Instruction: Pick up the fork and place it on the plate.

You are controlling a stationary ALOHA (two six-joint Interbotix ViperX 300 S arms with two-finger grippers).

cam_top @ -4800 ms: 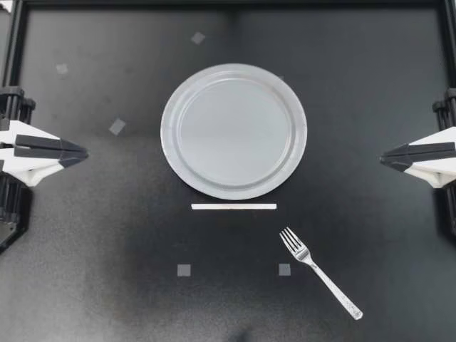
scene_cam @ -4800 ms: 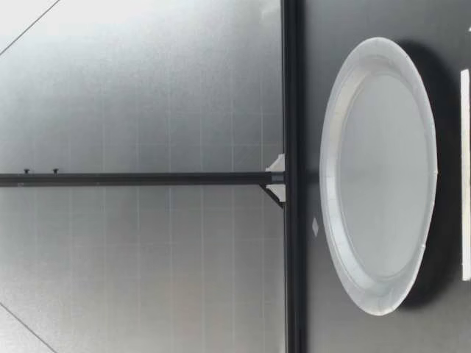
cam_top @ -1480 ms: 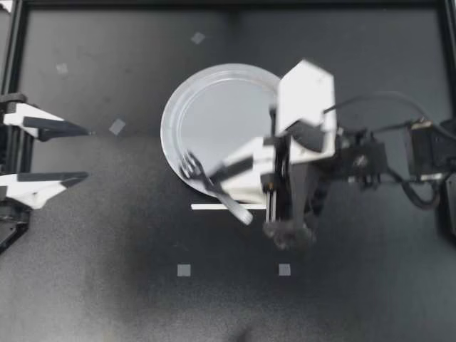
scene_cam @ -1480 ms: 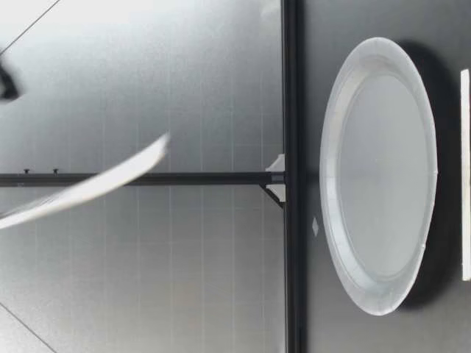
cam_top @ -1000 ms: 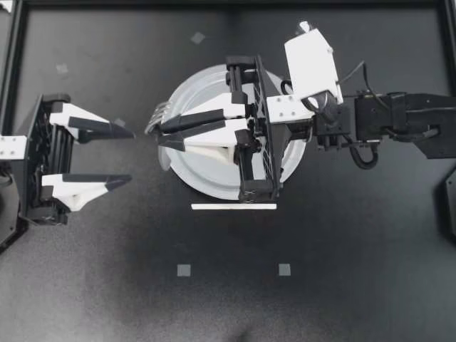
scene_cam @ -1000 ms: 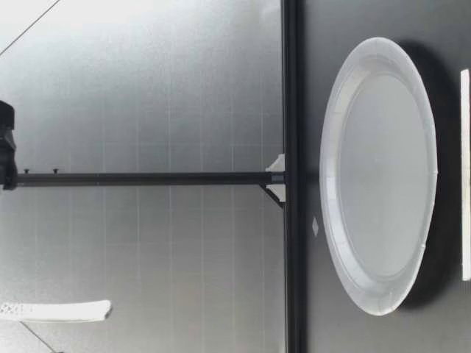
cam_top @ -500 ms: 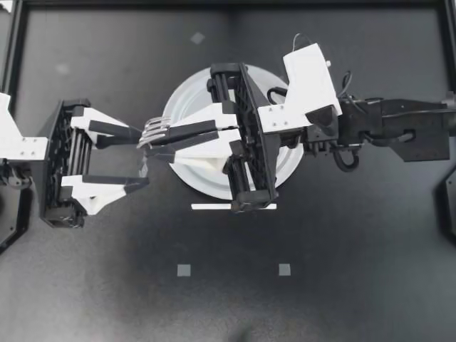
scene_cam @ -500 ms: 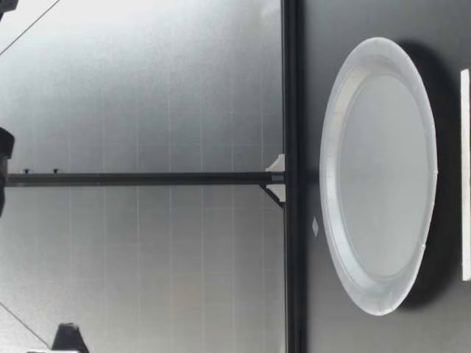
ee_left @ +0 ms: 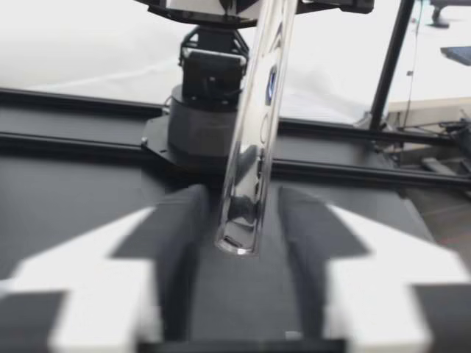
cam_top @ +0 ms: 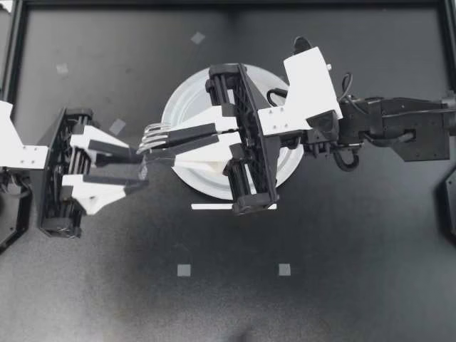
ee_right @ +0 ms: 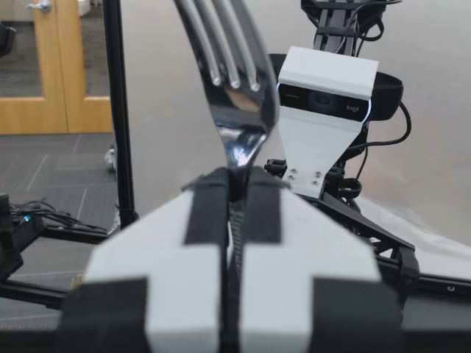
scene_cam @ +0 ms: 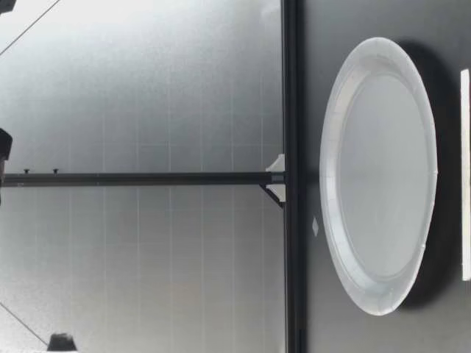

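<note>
My right gripper (cam_top: 146, 152) reaches in over the white plate (cam_top: 187, 92) and is shut on the silver fork (cam_top: 153, 130), which it holds in the air past the plate's left rim. In the right wrist view the tines (ee_right: 228, 66) stick out ahead of the right gripper (ee_right: 235, 180). My left gripper (cam_top: 139, 165) faces it from the left. In the left wrist view the fork's handle (ee_left: 254, 147) hangs between the fingers (ee_left: 184, 220) with a thin gap on each side. The low view shows the plate (scene_cam: 331, 176) bare.
A white strip (cam_top: 214, 206) lies on the black table just in front of the plate, partly under my right arm. Two small grey tape squares (cam_top: 184, 270) (cam_top: 284, 269) mark the near part of the table. A black frame borders the table.
My left gripper's fingers have narrowed around the fork's handle. My right gripper, which carried the fork up from the table and leftward over the plate, now holds almost still.
</note>
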